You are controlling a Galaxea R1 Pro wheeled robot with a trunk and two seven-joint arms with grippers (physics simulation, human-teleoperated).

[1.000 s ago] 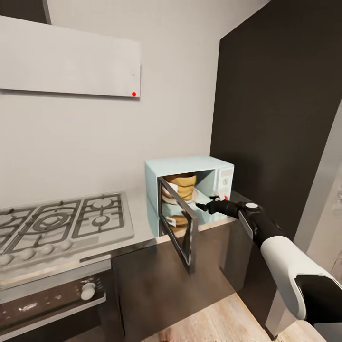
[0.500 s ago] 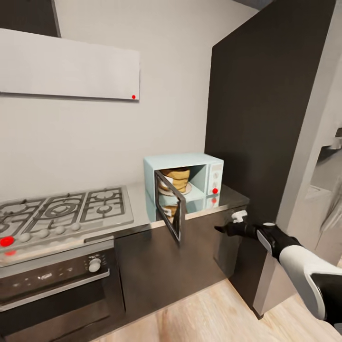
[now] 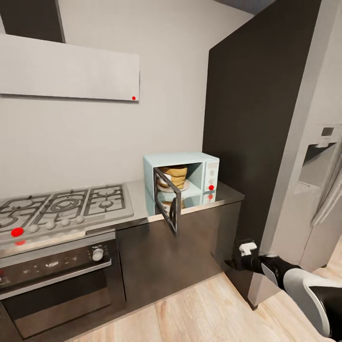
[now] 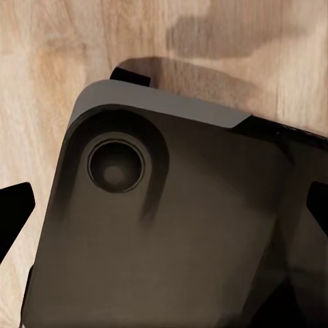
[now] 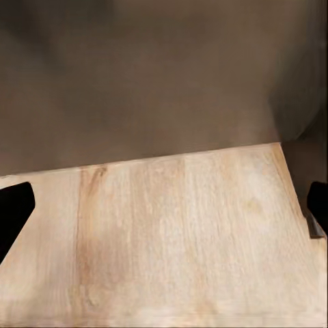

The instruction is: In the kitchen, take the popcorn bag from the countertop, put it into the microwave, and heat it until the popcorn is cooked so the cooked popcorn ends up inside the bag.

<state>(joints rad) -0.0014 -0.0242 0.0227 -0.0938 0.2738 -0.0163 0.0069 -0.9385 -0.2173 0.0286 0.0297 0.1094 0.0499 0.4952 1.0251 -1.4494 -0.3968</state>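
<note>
My right gripper (image 3: 236, 262), wide open, has dropped from the microwave (image 3: 181, 183); popcorn bag (image 3: 174, 175) inside, door still open.

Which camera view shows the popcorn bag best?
The head view: the bag sits inside the open microwave, behind its half-open door. The left wrist view looks at the robot's dark base and floor, the right wrist view at cabinet and floor.

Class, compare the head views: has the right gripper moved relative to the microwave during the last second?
Yes. The right gripper, earlier level with the microwave opening, now hangs far below the countertop, beside the dark cabinet front near the floor.
</note>
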